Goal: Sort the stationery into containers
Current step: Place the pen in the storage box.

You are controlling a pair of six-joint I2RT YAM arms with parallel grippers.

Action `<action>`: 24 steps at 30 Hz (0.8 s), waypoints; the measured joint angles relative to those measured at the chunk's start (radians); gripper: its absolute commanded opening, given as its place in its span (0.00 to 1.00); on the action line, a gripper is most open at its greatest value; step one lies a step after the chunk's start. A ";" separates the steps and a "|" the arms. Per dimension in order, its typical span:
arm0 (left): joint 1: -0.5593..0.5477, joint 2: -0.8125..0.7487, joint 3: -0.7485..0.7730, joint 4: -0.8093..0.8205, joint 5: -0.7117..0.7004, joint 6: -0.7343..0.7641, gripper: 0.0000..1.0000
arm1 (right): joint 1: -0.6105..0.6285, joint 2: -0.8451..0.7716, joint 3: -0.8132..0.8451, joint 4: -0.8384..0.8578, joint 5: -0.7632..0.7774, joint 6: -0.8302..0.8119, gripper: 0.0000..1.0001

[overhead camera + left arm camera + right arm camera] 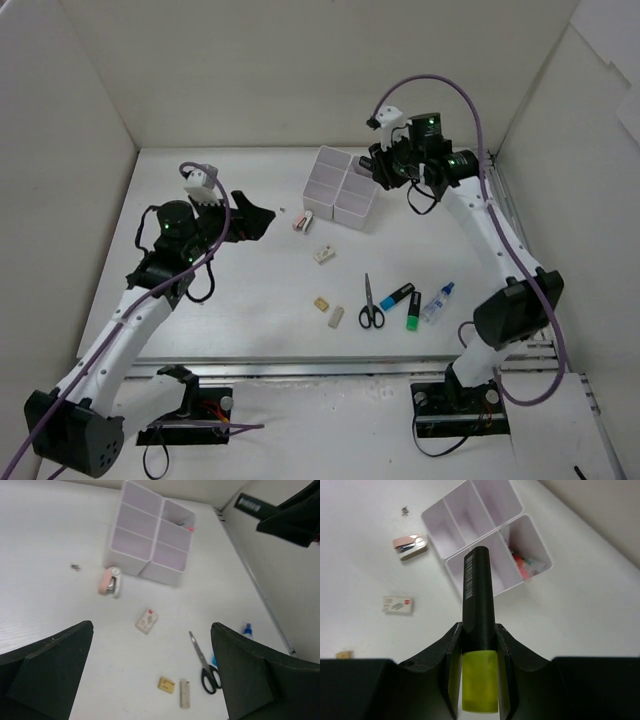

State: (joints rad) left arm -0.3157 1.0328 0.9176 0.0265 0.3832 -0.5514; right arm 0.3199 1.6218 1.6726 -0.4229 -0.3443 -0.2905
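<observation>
Holding the yellow highlighter (477, 590) pinched between the fingers of the right gripper (479, 635), above the bins (355, 212), barrel end pointing down at them. Left gripper (255, 213) hovers left of the bins, fingers spread, empty.

Step judged: drop-in. To do it well, centre the barrel over 1 compartment, lower until the tip is inside the walls, then release. The thin walls may shift if bumped.

Count: 2 bins, 1 holding red items (522, 565), number unclear. Loose on the near side of the bins:
- 1 stapler (304, 221), just beside them
- 1 small box (323, 254)
- 2 erasers: tan eraser (321, 303), white eraser (336, 317)
- 1 scissors (370, 303)
- 2 more highlighters: blue highlighter (396, 296), green highlighter (412, 311)
- 1 glue bottle (438, 302)
</observation>
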 measured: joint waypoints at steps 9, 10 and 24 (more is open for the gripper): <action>0.058 0.008 -0.048 -0.174 -0.129 0.061 1.00 | 0.072 0.489 0.673 -0.311 0.238 -0.234 0.00; 0.063 0.020 -0.050 -0.185 -0.130 0.065 0.99 | 0.079 0.528 0.723 -0.335 0.255 -0.250 0.00; 0.100 0.089 -0.074 -0.198 -0.099 0.097 1.00 | 0.156 0.804 0.890 -0.275 0.486 -0.396 0.00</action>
State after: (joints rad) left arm -0.2153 1.1221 0.8440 -0.1711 0.2844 -0.4545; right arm 0.4763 2.4260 2.5629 -0.6983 0.1421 -0.6868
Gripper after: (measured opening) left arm 0.996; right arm 0.250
